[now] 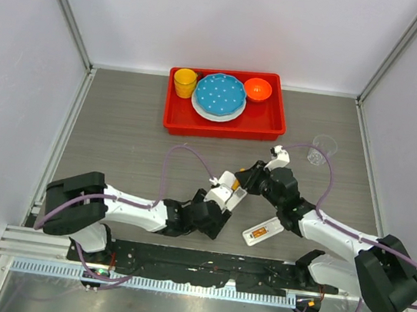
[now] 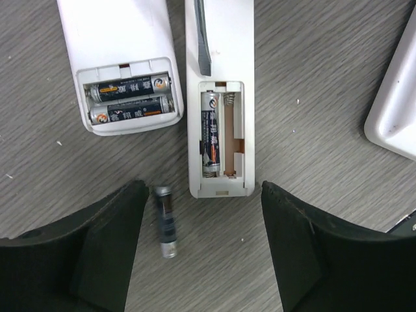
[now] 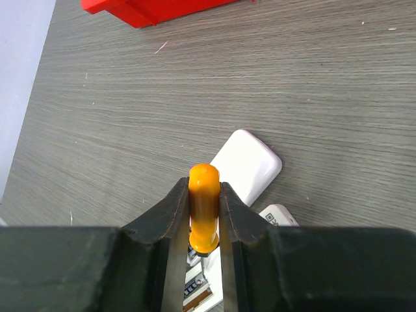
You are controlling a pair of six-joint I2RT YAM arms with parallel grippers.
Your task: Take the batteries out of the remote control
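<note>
Left hand (image 2: 203,195) stands wide over the table (image 2: 325,97), one loose battery (image 2: 165,221) lying beside its left finger (image 2: 110,247), another battery (image 2: 210,133) seated in the remote (image 2: 227,39). A careless close could flick the loose one away (right hand (image 3: 203,192) clamps what seems a screwdriver (image 3: 204,175)).

Fixed overhead view of whole table (image 1: 118,135); both wrist views close above its white remotes (image 2: 227,65).
</note>
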